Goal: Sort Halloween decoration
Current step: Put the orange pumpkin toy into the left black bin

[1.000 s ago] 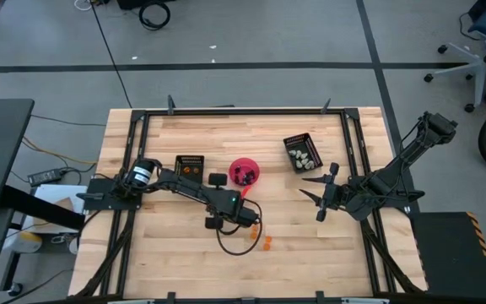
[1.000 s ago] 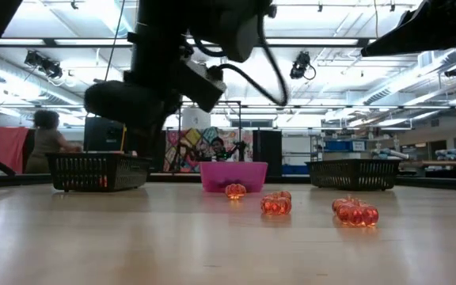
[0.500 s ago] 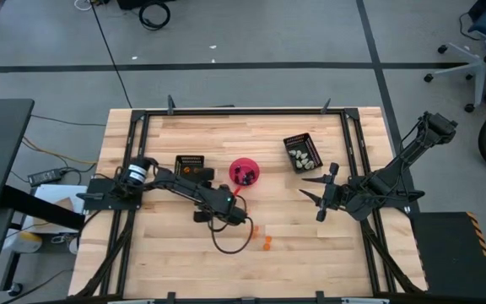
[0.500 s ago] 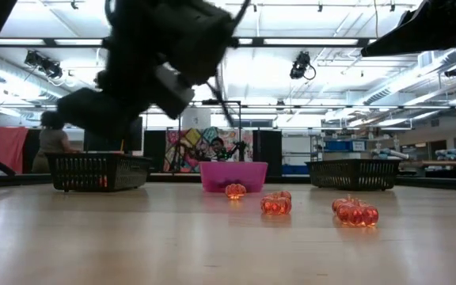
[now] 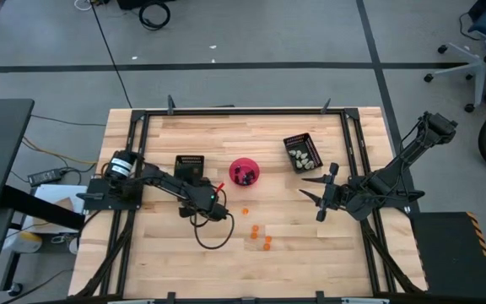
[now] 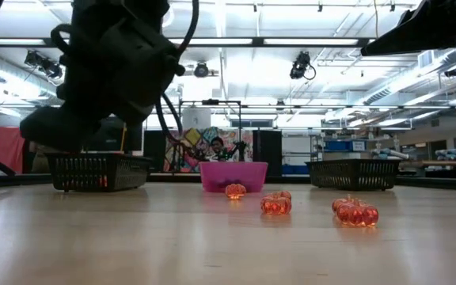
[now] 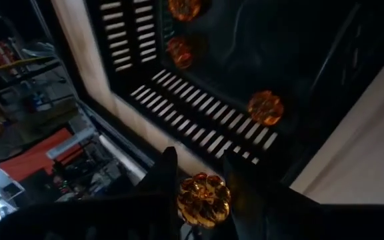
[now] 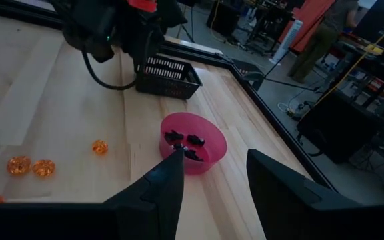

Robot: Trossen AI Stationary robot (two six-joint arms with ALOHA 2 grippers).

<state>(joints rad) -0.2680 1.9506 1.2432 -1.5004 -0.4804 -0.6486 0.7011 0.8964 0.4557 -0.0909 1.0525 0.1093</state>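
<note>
From above, the left gripper (image 5: 199, 196) has swung back from the loose pumpkins near the middle of the counter (image 5: 310, 245) toward the left black tray (image 5: 190, 165) by the left edge, and now sits just short of that tray; five orange pumpkins (image 5: 260, 231) lie on bare wood between the pink bowl (image 5: 244, 171) and the near edge, while the right black tray (image 5: 303, 151) holds whitish pieces and the right gripper (image 5: 317, 192) waits near the right edge. At counter height, the left arm's dark bulk has shifted over the left tray (image 6: 99, 171), clear of the five pumpkins (image 6: 276, 203). Past the left wrist, the gripper is closed on one orange pumpkin (image 7: 203, 199) above the tray, where three more pumpkins (image 7: 266, 107) already lie, so a drop looks close. Past the right wrist, its fingers (image 8: 167, 181) stand apart, empty, facing the bowl (image 8: 193, 151) of black trinkets (image 8: 185, 142)
</note>
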